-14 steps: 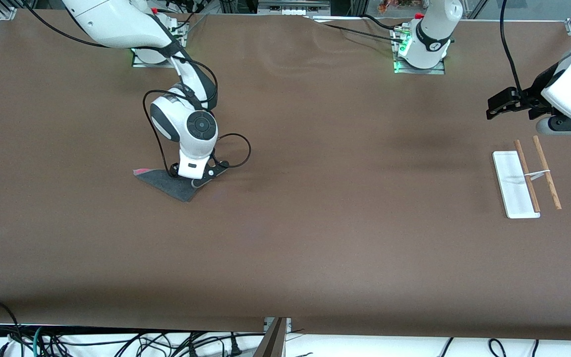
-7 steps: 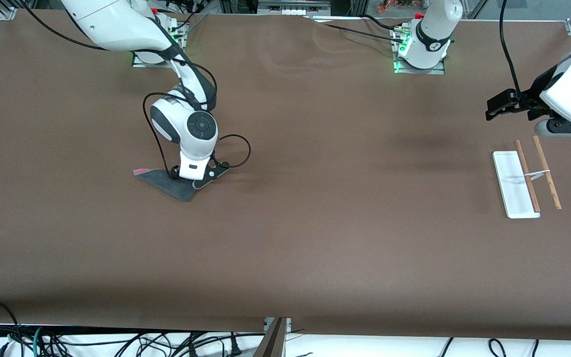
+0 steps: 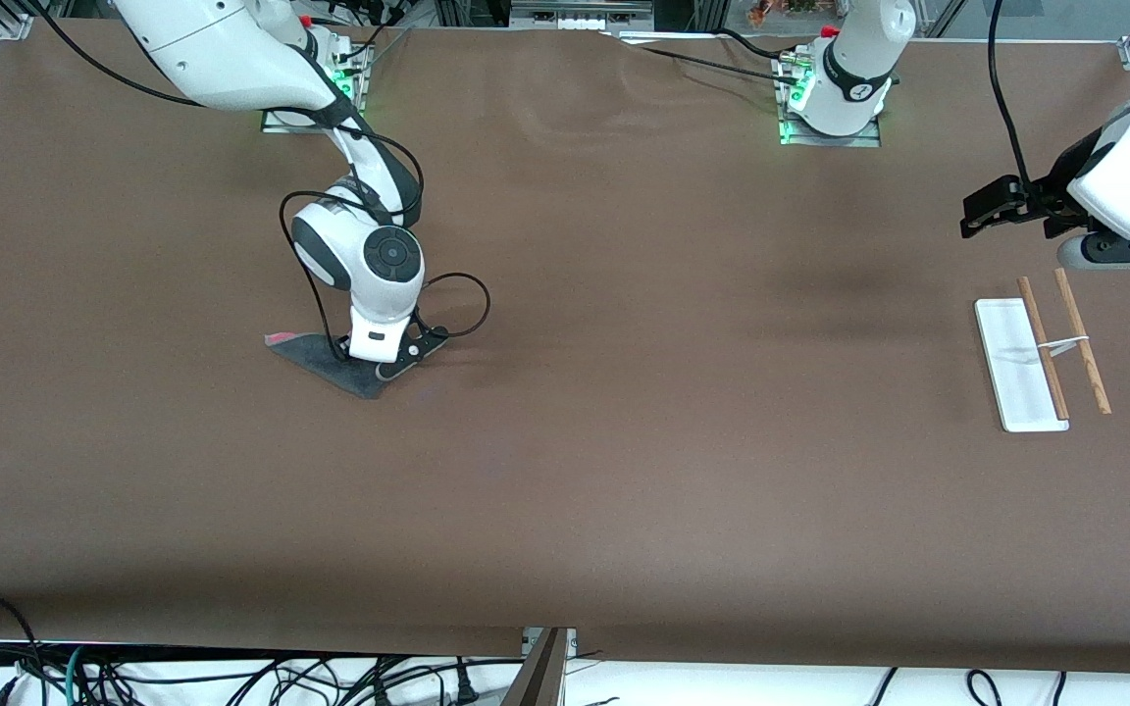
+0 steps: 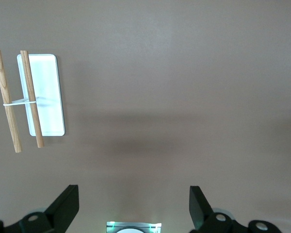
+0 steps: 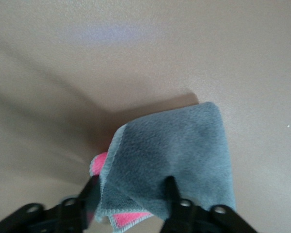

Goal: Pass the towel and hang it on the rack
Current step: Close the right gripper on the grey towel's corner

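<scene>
- Right gripper (image 3: 369,365) is closing around the towel (image 3: 325,358) at centre-left of the frame.
- Left gripper (image 3: 979,216), spread, waits at upper right above the rack (image 3: 1041,353); bare surface (image 3: 683,412) lies between.

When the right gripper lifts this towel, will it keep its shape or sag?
It will probably sag: the towel already bunches and folds between the right gripper's fingers, showing pink underside. It looks thin and light, lying flat on the table. Its fuzzy nap should resist slipping. The left gripper waits open above the table beside the rack.
</scene>
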Available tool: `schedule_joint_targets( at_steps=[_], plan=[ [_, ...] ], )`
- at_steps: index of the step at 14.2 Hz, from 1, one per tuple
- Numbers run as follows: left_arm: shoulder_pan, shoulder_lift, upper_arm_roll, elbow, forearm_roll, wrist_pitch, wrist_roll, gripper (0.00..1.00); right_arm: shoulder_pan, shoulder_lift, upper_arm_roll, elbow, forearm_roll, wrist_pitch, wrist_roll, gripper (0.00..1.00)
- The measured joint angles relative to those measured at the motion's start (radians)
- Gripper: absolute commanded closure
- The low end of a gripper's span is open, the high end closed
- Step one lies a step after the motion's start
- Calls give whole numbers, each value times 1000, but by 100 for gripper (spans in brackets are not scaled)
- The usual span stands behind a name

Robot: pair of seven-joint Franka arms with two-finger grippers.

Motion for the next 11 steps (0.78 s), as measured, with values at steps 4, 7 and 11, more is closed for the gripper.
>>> schedule_joint_targets(
  at_steps=[4,7,11],
  plan=[
    [0,0,0,0,0,0,0,0,0,-17,0,12,0,1,0,51],
    [0,0,0,0,0,0,0,0,-2,-46,0,19,0,0,0,66],
    [2,0,3,0,0,0,0,0,-4,-65,-2,19,0,-11,4,27]
  ],
)
